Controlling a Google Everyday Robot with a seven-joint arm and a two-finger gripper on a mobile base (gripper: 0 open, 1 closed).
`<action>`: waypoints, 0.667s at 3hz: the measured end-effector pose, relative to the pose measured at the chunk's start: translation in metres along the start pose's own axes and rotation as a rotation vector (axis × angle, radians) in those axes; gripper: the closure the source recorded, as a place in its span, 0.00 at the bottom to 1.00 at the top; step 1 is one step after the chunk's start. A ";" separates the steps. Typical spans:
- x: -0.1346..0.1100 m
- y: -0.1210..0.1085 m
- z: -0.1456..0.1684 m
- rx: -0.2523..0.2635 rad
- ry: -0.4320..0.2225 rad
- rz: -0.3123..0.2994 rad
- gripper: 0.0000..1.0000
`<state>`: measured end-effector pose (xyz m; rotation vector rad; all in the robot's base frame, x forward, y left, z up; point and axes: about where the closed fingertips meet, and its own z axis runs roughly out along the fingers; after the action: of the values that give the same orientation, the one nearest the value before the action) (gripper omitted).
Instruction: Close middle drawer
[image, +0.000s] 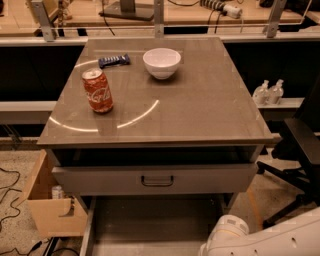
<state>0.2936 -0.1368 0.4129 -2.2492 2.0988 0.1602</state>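
1. Since only a white arm shows at the 5 o'clock corner of the view, with the jaws past the lower edge, we cannot tell how far open the jaws are or whether they hold anything.
2. Just to the 9 o'clock side of that arm lies what we take to be the middle drawer. It is a wide, shallow grey tray drawn well out toward 6 o'clock, with its bare floor and left rail exposed. Its front and handle fall below the edge, out of our sight.
3. We judge the arm to be near this drawer, but we cannot say that it touches it.
4. Toward 12 o'clock from the tray, the taller-fronted drawer with its dark loop handle sits shut in the cabinet, a dark gap showing above its top edge. That one is not our job.
5. On the tabletop stand a red cola can at 9 o'clock, a white bowl at 12 o'clock and a dark snack bar at 11 o'clock, all well apart from the work.
6. By our judgement, none of the closing is done. The whole push is left: the front must be driven toward 12 o'clock until the tray sits home under the taller-fronted drawer.
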 end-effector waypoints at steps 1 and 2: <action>0.000 0.000 0.000 0.000 0.000 0.000 1.00; -0.002 -0.010 0.000 0.007 0.000 -0.006 1.00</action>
<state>0.3033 -0.1343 0.4131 -2.2509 2.0888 0.1525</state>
